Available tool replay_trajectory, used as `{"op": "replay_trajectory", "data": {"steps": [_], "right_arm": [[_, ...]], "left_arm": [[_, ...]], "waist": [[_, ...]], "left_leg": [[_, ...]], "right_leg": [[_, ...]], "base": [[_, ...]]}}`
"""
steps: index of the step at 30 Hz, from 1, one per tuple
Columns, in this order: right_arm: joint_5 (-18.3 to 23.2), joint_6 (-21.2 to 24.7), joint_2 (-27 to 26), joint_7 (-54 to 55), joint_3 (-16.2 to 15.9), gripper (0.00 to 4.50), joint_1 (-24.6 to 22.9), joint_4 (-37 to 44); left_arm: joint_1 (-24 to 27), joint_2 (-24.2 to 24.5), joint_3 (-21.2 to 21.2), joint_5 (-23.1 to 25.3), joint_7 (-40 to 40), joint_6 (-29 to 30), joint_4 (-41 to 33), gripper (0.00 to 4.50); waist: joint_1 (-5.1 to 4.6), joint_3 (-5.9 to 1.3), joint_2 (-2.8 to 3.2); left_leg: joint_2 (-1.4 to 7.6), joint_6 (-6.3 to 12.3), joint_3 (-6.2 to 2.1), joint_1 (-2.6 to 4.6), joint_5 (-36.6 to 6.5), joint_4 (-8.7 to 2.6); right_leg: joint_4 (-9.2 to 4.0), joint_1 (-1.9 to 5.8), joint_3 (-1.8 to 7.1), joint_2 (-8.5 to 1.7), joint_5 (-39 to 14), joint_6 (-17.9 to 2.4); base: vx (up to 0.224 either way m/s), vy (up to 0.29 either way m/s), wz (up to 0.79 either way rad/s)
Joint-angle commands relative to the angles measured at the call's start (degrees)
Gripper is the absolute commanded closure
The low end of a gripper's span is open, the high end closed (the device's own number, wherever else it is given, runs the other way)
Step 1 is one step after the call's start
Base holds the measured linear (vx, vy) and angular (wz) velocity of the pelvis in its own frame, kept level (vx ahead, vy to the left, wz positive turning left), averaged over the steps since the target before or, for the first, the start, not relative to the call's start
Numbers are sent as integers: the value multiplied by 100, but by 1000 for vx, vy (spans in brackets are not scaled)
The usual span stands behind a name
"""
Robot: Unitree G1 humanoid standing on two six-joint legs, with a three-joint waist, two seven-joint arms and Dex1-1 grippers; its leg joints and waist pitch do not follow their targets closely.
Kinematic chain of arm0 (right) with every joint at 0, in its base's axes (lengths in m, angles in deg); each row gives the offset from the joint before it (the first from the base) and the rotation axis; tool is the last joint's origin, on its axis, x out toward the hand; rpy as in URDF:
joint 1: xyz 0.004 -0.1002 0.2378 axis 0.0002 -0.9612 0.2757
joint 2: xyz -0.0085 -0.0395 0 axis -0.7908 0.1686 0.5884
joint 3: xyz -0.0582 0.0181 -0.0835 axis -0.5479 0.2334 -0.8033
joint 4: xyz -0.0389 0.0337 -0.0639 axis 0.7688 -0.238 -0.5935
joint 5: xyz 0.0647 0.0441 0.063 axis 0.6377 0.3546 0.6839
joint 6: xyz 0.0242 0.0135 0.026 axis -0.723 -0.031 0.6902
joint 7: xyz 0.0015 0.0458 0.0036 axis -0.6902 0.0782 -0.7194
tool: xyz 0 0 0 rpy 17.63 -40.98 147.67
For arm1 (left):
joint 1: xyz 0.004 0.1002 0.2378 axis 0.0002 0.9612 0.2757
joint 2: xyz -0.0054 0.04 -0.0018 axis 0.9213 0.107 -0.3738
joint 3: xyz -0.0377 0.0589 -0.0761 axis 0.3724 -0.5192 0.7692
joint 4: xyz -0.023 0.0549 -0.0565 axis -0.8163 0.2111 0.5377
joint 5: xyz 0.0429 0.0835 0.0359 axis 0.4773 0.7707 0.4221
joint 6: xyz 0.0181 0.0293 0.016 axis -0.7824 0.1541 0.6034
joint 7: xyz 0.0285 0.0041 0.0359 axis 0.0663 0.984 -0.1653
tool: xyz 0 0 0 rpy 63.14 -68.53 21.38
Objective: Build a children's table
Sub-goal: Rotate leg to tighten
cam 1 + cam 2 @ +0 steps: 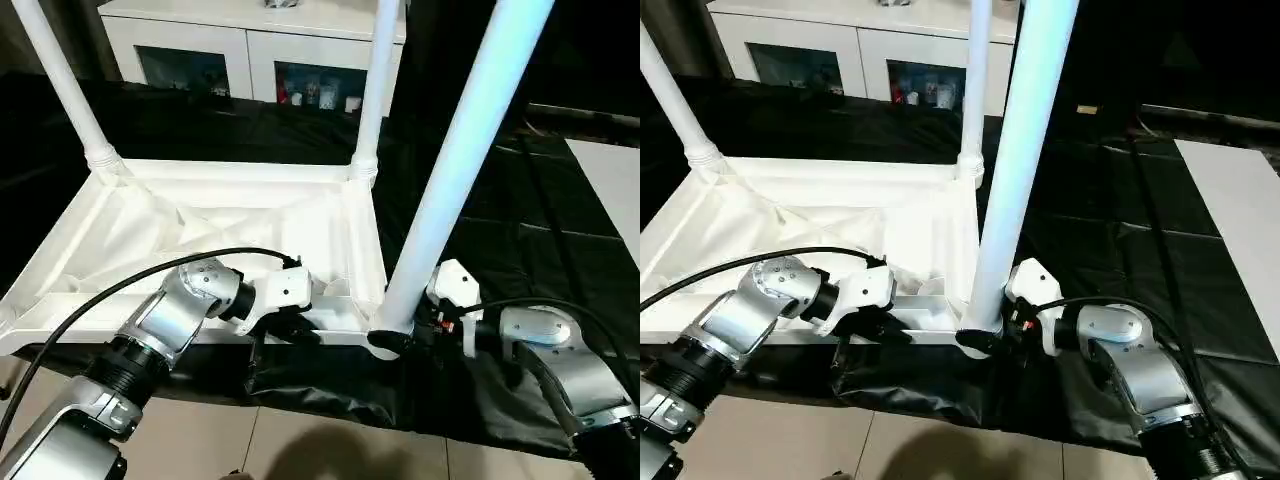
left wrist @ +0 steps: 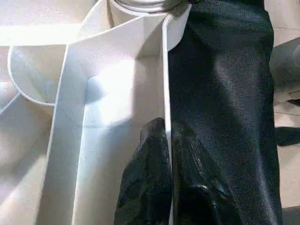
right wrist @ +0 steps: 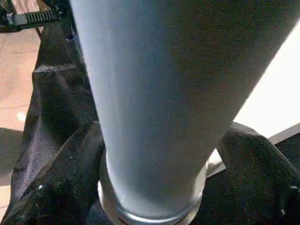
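The white tabletop (image 1: 200, 230) lies upside down on black cloth, its ribbed underside facing up. Two white legs stand in its far corners, one on the left (image 1: 60, 80) and one on the right (image 1: 372, 90). A third leg (image 1: 460, 150) rises from the near right corner socket (image 1: 385, 342). My right gripper (image 1: 400, 335) is open around this leg's base, with one black finger (image 3: 61, 178) against it and the other a little off. My left gripper (image 2: 166, 129) is shut on the tabletop's thin near rim (image 2: 165, 70), just left of that corner.
A white cabinet with dark glass doors (image 1: 250, 40) stands behind the work. The black cloth (image 1: 520, 240) stretches off to the right, where a white sheet (image 1: 610, 180) lies. Its near edge drops to a tiled floor (image 1: 300, 440). A black cable (image 1: 120, 285) arcs over my left forearm.
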Motion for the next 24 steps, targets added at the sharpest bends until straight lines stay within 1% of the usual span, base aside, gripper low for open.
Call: {"op": "replay_trajectory", "data": {"steps": [1,3,4,5,8,9,11,13,16,17,18,19,20,21,22,23,24], "right_arm": [[10,2,105,-81,11,97,60,27],[18,7,101,-86,12,117,60,22],[27,12,96,-94,13,117,63,20],[32,17,93,-110,9,138,64,21],[21,18,80,-149,-10,150,71,4],[17,15,74,-160,-12,150,70,-3],[9,9,65,-170,-16,170,62,-11],[8,20,37,-152,-13,174,48,-44],[-84,123,-166,280,86,178,87,-343],[-203,160,-315,660,158,178,162,-602],[-282,217,-465,999,215,180,225,-789],[-330,257,-566,1219,252,180,265,-906],[-378,282,-689,1483,300,180,318,-1021],[-391,375,-871,1822,382,180,384,-1147],[-391,451,-1024,2091,455,180,439,-1235],[-389,564,-1369,2750,647,180,583,-1457],[-389,564,-1369,2750,647,180,583,-1457]], "left_arm": [[49,36,-218,128,144,-21,-9,450],[49,30,-214,132,141,-23,-7,450],[50,31,-216,128,147,-17,-17,450],[53,34,-221,128,149,-13,-25,450],[58,44,-239,134,161,-6,-32,450],[61,47,-240,136,162,-4,-35,450],[75,58,-243,134,173,3,-52,450],[83,65,-237,136,164,10,-45,450],[65,25,-200,227,-57,-6,91,450],[23,-62,-147,293,-303,7,222,450],[-34,-173,-84,344,-577,34,374,450],[-73,-249,-41,377,-761,54,476,450],[-130,-349,18,391,-960,113,601,450],[-197,-485,107,377,-1197,236,736,450],[-248,-587,167,360,-1358,303,832,450],[-361,-791,258,342,-1657,439,1008,450],[-361,-791,258,342,-1657,439,1008,450]], "waist": [[-14,-343,-54],[-12,-342,-60],[-14,-341,-63],[-13,-342,-62],[-11,-346,-60],[-12,-351,-70],[-11,-357,-65],[-15,-356,-67],[-22,-352,-69],[-35,-334,-57],[-59,-317,-61],[-76,-301,-63],[-88,-290,-61],[-97,-290,-79],[-97,-295,-85],[-154,-279,-59],[-196,-286,-58]], "left_leg": [[149,328,-1,-24,-801,-408],[146,331,-2,-28,-823,-409],[145,327,-2,-31,-830,-409],[146,318,-3,-27,-850,-410],[147,307,-8,-30,-853,-410],[143,308,-6,-31,-830,-405],[148,321,-8,-34,-781,-403],[145,324,-7,-37,-778,-402],[143,306,-4,-31,-821,-405],[133,238,-2,-19,-952,-417],[126,149,-12,-15,-1153,-436],[118,103,-9,-8,-1275,-442],[103,52,-10,18,-1416,-439],[90,-14,-31,63,-1645,-436],[84,-24,-37,66,-1659,-427],[69,-62,-72,52,-1795,-443],[61,-94,-88,75,-1918,-436]], "right_leg": [[-366,331,345,-256,-1377,-969],[-373,337,341,-260,-1425,-958],[-375,337,340,-259,-1452,-947],[-382,334,339,-260,-1498,-930],[-379,338,338,-260,-1511,-909],[-375,339,338,-254,-1465,-912],[-360,342,338,-256,-1362,-949],[-357,345,335,-251,-1342,-960],[-371,338,335,-252,-1408,-956],[-406,314,329,-248,-1612,-917],[-439,314,315,-242,-1940,-827],[-474,299,309,-240,-2168,-759],[-513,282,295,-240,-2443,-679],[-579,272,270,-254,-2960,-475],[-591,273,266,-266,-3075,-409],[-656,268,223,-266,-3422,-234],[-689,247,191,-267,-3533,-160]], "base": [[0,0,0],[0,0,0],[0,0,0],[0,0,0],[0,0,0],[0,0,0],[0,0,0],[0,0,0],[0,0,0],[0,0,0],[0,0,0],[0,0,0],[0,0,0],[0,0,0],[0,0,0],[0,0,0],[0,0,0]]}}
